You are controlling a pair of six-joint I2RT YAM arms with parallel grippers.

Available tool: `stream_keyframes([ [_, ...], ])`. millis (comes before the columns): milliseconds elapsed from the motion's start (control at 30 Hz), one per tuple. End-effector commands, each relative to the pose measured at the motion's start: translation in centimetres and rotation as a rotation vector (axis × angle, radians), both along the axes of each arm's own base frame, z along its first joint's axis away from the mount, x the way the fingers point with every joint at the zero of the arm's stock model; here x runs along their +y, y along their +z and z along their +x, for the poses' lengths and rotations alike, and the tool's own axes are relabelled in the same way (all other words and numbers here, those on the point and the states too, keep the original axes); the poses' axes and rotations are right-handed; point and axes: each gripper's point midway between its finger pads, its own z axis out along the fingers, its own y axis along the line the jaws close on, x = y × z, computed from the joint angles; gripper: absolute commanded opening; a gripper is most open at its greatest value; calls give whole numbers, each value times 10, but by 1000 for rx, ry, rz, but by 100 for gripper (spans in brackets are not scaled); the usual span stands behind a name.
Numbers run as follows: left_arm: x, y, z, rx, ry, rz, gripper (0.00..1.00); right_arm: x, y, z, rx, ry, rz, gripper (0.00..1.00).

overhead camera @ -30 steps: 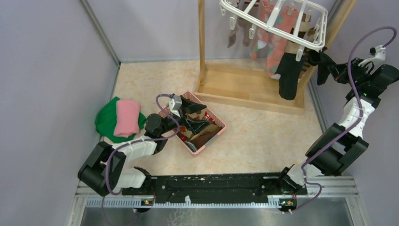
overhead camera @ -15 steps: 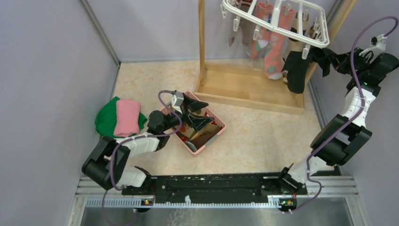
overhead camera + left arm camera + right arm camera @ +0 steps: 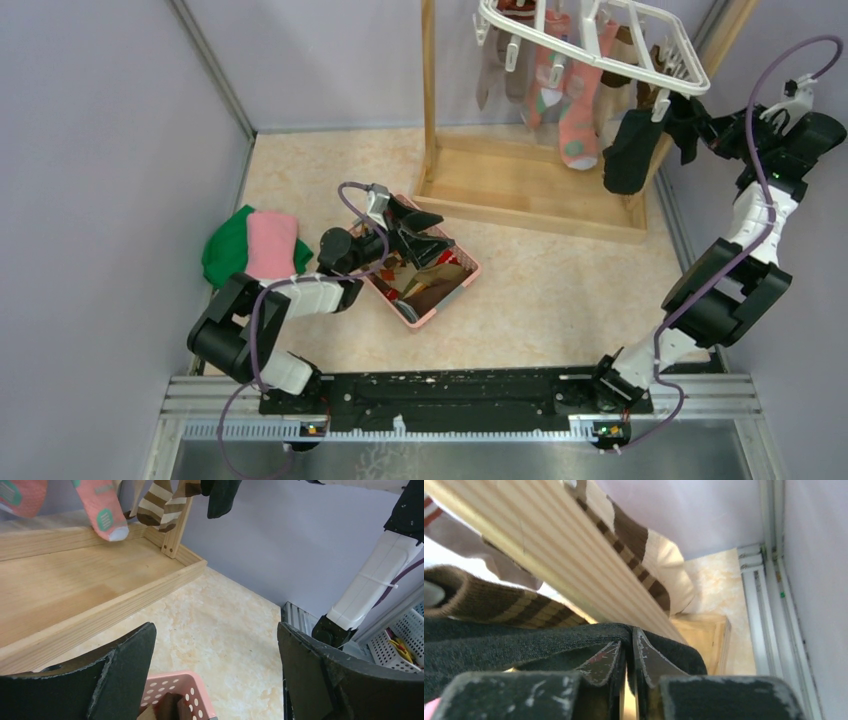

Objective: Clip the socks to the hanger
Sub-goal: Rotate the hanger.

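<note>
Beige tabletop [image 3: 560,280] from above: our right gripper [image 3: 698,124] pinches a black sock [image 3: 628,150] dangling just past its tips, beneath the hanger [image 3: 590,40]. Left wrist: our left gripper [image 3: 216,647] gapes empty above the pink basket [image 3: 175,687]. Right wrist: jaws clenched on soft, light, floppy fabric; we judge a hold near the cuff best.

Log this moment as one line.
left gripper: open over pink basket | right gripper: shut on black sock by hanger | other socks: hanging clipped | black sock's clip: cannot tell
</note>
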Motion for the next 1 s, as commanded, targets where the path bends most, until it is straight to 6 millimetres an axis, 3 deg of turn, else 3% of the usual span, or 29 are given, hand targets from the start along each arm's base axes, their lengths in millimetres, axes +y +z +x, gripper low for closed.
stream_keyframes([
  [0, 4, 27, 2, -63, 1, -62, 96, 32, 12, -23, -45, 110, -92, 15],
  [200, 7, 28, 2, -75, 8, -57, 96, 50, 29, -80, -90, 136, -157, 55],
  [400, 10, 28, -1, -92, 13, -50, 96, 74, 35, -133, -63, 183, -335, 80],
  [500, 12, 31, -3, -113, 14, -48, 96, 92, 49, -152, -75, 219, -406, 83],
  [633, 14, 33, -6, -138, 20, -44, 96, 115, 82, -170, -122, 270, -461, 84],
  [800, 17, 33, -8, -146, 31, -39, 96, 151, 134, -187, -238, 369, -502, 84],
  [967, 17, 35, -9, -145, 23, -50, 96, 197, 189, -188, -347, 461, -541, 84],
])
